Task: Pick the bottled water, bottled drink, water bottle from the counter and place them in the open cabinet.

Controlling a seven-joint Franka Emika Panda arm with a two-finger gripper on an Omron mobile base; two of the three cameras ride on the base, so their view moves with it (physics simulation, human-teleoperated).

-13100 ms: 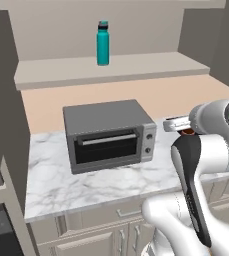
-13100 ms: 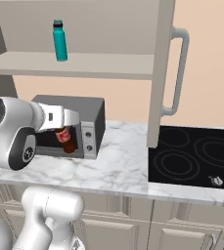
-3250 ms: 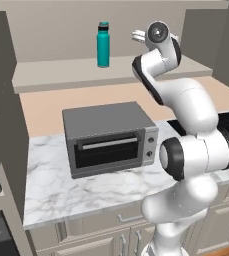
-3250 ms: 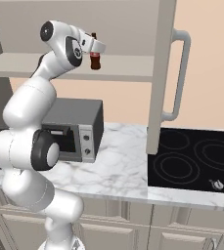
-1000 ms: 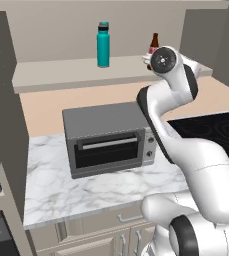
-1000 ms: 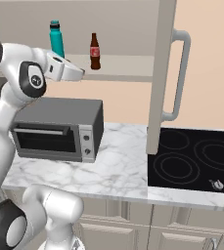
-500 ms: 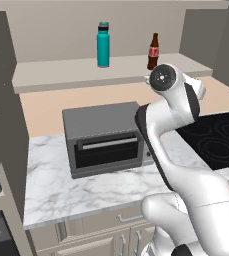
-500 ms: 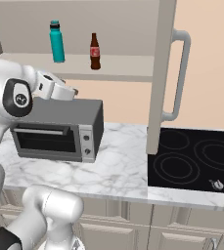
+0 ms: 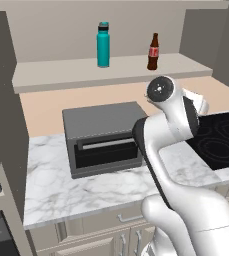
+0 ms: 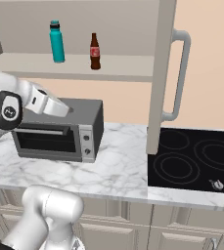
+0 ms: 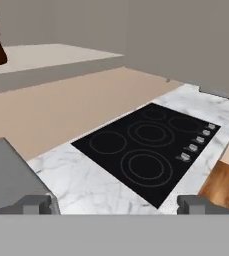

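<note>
— The gripper (image 11: 116, 204) is standing wide open, fingers spread far apart, holding nothing and touching nothing. From the hand camera it is hanging over the marble worktop (image 11: 93, 187), with the black cooktop (image 11: 146, 152) at about one o'clock from the fingertips.

— So where are the bottles sitting?

— Two are standing upright on the shelf of the open cabinet (image 9: 61, 75): the teal water bottle (image 9: 103, 44) and the dark bottled drink (image 9: 153, 52) with its red label, at three o'clock from the flask and well apart from it. In the right base view they are the flask (image 10: 56, 41) and the cola-style bottle (image 10: 95, 52).

— Why spaced like that?

— I'd judge it is leaving room for a third one. The bottled water isn't anywhere I can see here.

— And the arm?

— It is folding low in front of the toaster oven (image 9: 103, 137), clear of the shelf, which looks to me like getting ready to fetch the last bottle.
</note>
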